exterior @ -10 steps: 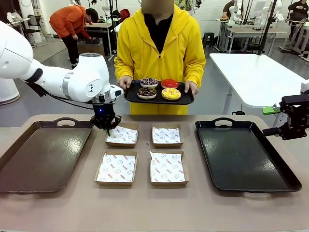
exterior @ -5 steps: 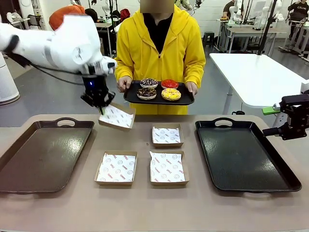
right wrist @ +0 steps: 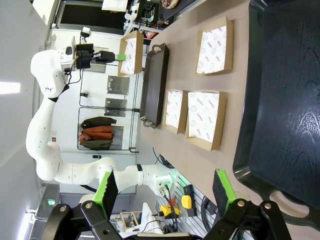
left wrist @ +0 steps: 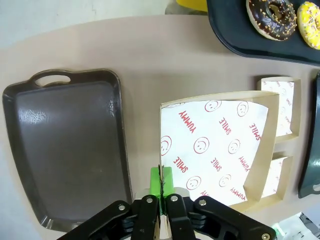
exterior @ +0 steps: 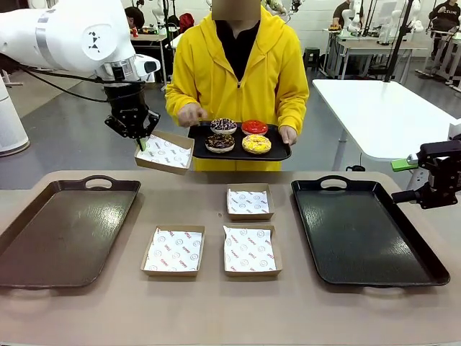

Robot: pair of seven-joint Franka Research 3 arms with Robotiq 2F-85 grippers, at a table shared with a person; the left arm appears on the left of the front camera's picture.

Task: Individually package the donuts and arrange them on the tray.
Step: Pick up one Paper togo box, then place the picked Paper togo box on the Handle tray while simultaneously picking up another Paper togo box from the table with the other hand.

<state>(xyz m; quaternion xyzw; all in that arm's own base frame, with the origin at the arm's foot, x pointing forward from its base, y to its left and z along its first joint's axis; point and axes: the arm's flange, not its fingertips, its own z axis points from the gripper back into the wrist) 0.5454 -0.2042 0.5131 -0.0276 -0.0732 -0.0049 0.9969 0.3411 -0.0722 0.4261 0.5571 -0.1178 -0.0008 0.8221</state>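
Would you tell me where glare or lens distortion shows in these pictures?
Front view: glare patches on the black tray and brown tray. Right wrist view: rolled sideways, bright streaks on the black tray. Left wrist view: the wide lens bows the table edge.

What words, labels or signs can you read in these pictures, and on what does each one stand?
"YUMMY": red print, repeated on the paper liner of the box gripped by the left arm's fingers.
"SMILE": red print on the same liner, between smiley faces.
Liners of the three boxes on the table: red print too small to read.
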